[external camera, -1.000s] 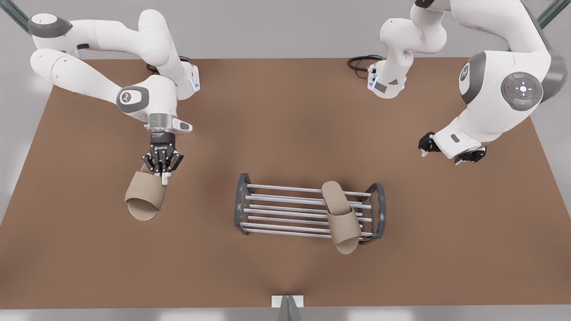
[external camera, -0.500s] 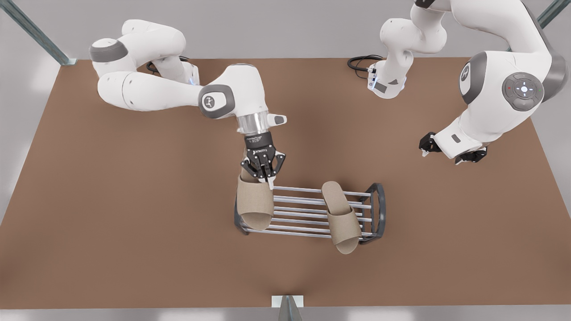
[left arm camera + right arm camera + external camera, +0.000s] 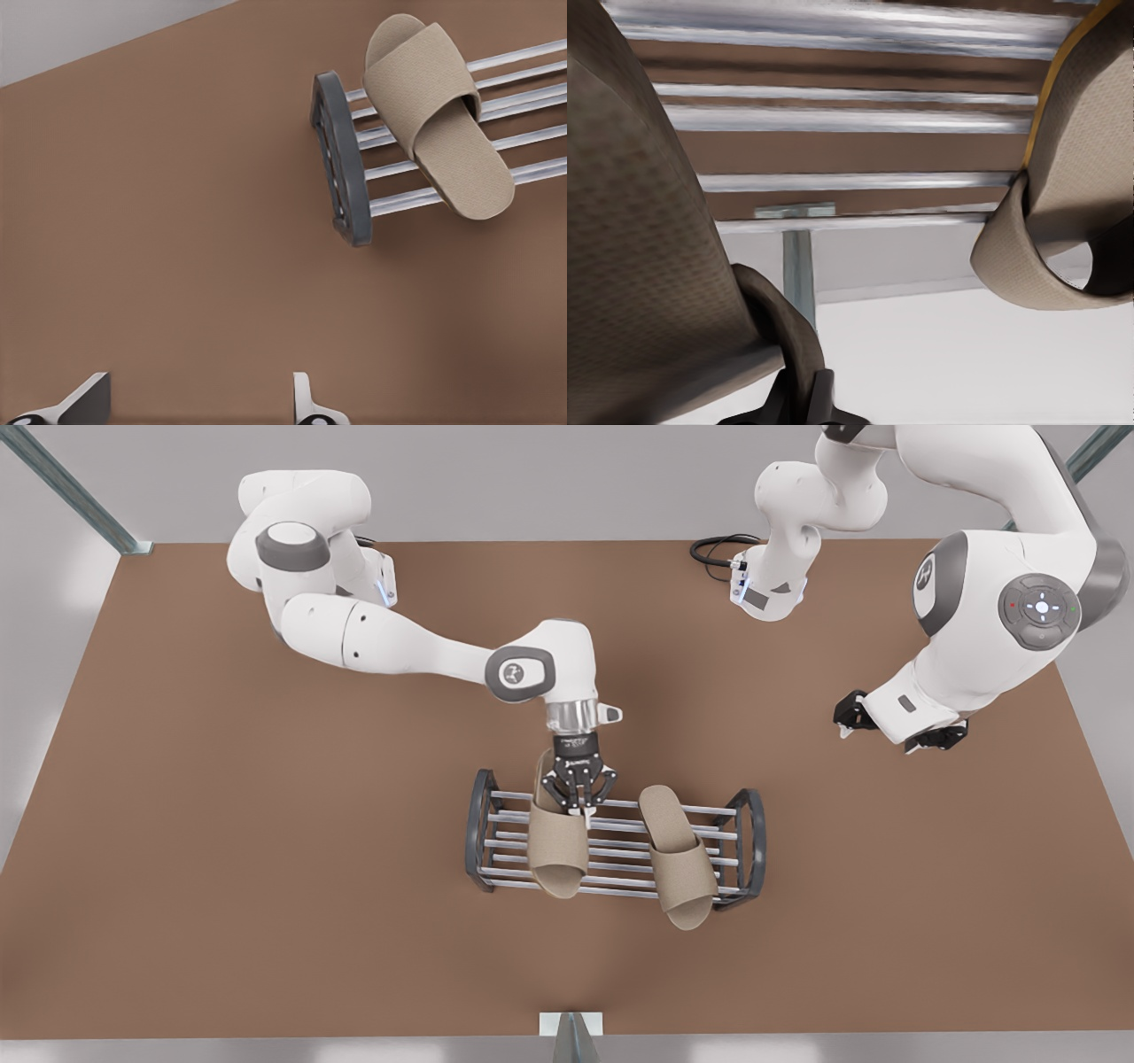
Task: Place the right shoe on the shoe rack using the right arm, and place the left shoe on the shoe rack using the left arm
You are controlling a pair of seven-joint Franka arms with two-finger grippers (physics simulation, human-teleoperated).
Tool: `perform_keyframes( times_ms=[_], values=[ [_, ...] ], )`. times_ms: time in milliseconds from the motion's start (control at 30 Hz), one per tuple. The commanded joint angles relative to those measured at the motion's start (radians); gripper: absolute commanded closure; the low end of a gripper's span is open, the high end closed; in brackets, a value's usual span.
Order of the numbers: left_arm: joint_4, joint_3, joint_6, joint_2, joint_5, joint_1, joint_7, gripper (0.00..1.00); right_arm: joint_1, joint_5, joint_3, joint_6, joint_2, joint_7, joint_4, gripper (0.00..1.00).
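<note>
The right shoe [image 3: 558,841] hangs over the middle of the shoe rack [image 3: 478,833], in the centre of the front view. It is pinched at the edge of its strap by the right end effector [image 3: 580,802], whose fingers are clenched on the fabric. I cannot tell whether its sole touches the bars yet.

The left shoe [image 3: 678,855] lies just beside it towards the front view's right, its toe overhanging the rack's near bar. The left end effector [image 3: 199,407] waits with fingers spread wide, well apart over the counter [image 3: 221,868].

The main risks, as I judge them:
- **Release:** letting go too high or tilted could send the shoe sliding off the near bars.
- **Sideways drift:** this could knock the overhanging left shoe off.
</note>
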Motion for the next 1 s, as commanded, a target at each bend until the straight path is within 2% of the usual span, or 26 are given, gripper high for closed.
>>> perform_keyframes(
  times_ms=[0,200,233,267,300,700,967],
  values=[
    [0.0,0.001,0.0,0.0,0.001,0.0,0.001,0.0,0.007,-0.038,-0.02,0.03,0.001,0.237,0.003,0.79],
    [0.0,0.001,0.003,0.006,0.001,0.0,0.001,0.0,0.024,-0.073,-0.079,0.043,0.007,0.315,-0.001,0.79],
    [0.0,0.001,0.003,0.008,0.001,0.0,-0.001,0.0,0.022,-0.07,-0.079,0.043,0.007,0.315,-0.003,0.6],
    [0.0,0.001,0.003,0.008,0.001,0.001,-0.001,0.0,0.022,-0.06,-0.079,0.038,0.007,0.318,-0.003,0.34],
    [0.0,0.001,0.003,0.008,0.001,0.001,0.001,0.0,0.024,-0.009,-0.079,0.03,0.007,0.342,-0.003,0.0],
    [0.0,0.001,0.008,0.014,0.002,0.0,-0.001,0.0,0.016,0.055,-0.074,0.013,-0.004,0.356,-0.01,0.0],
    [-0.001,0.001,0.008,0.014,0.002,0.0,0.001,0.0,-0.006,0.115,-0.014,-0.01,-0.028,0.335,-0.041,0.0]
  ],
)
